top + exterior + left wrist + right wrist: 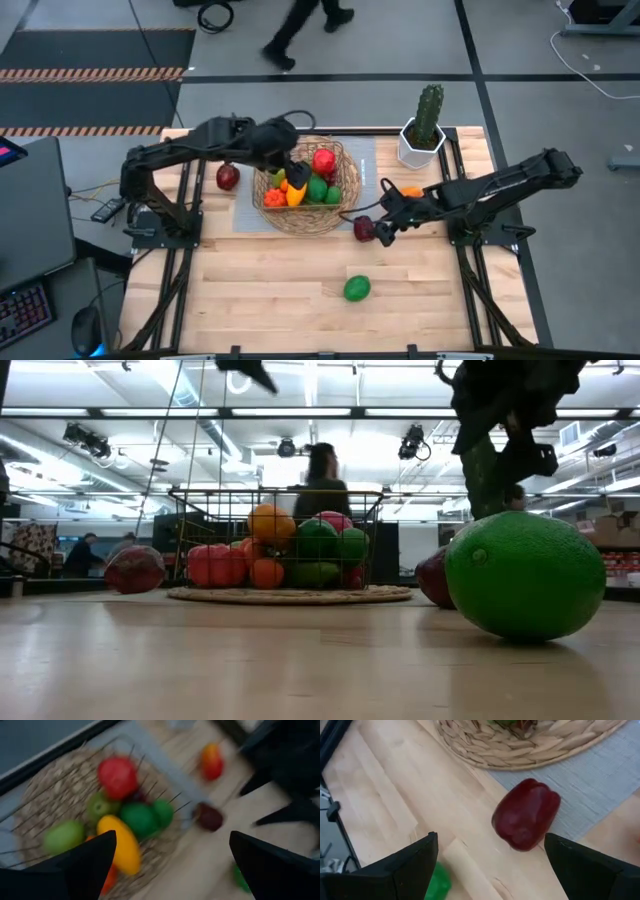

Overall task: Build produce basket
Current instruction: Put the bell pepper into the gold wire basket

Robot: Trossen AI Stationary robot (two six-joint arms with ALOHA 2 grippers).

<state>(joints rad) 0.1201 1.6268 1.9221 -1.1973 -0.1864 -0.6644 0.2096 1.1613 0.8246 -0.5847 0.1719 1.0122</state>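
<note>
Basket [300,215] sits mid-table toward the far edge, on a grey mat [365,160], already loaded with produce.

Left gripper [290,165] hovers over the basket's left-centre, fingers spread wide, nothing between them. Directly under it in the left wrist view: yellow mango [122,845], two dark green limes [140,819], a lighter green fruit [62,836], red apple [117,776] toward the far rim. Low view shows the pile through the wire wall, an orange [270,523] on top.

Right gripper [383,228] is low over the table just right of the basket, fingers spread, empty. A dark red fruit [526,814] lies between and ahead of its fingertips, half on the mat edge, half on bare wood, just outside the woven base [530,745]. Not gripped; can't tell if a finger touches it.

Loose items outside the basket:
- dark red apple [228,177] on the table left of the basket, beside the left arm
- orange-red fruit [411,190] right of the basket, behind the right arm
- green lime [357,288] alone on the near wood, well apart from everything

Cactus pot [421,143] is on bare wood to the right of the mat's far right corner. A person [300,25] is walking on the floor beyond the table.
</note>
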